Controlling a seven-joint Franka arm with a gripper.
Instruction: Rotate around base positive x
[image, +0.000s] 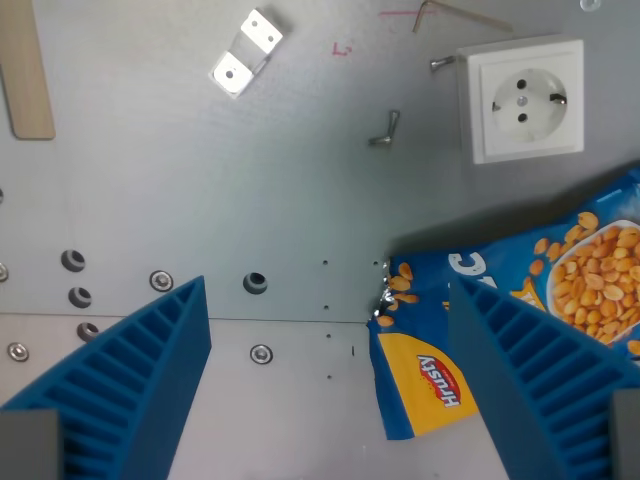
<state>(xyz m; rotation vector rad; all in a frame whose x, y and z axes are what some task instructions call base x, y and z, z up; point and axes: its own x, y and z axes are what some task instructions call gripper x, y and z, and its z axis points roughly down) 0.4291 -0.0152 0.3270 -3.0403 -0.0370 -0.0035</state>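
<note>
My gripper (330, 340) stands open, its two blue ribbed fingers (140, 380) rising from the bottom corners of the wrist view. Between them lies bare grey metal plate (290, 210), and the left end of the snack bag beside the right finger. A blue peanut snack bag (560, 300) lies at the wrist view's right; the right finger overlaps its middle in the picture, and I cannot tell whether it touches the bag.
A white wall socket (522, 100) sits at the upper right. A bent metal bracket (245, 52) lies at the top, a wooden strip (25, 70) at the top left. Small screws (385, 128), a thin wire (450, 14) and several bolt holes (255, 283) dot the plate.
</note>
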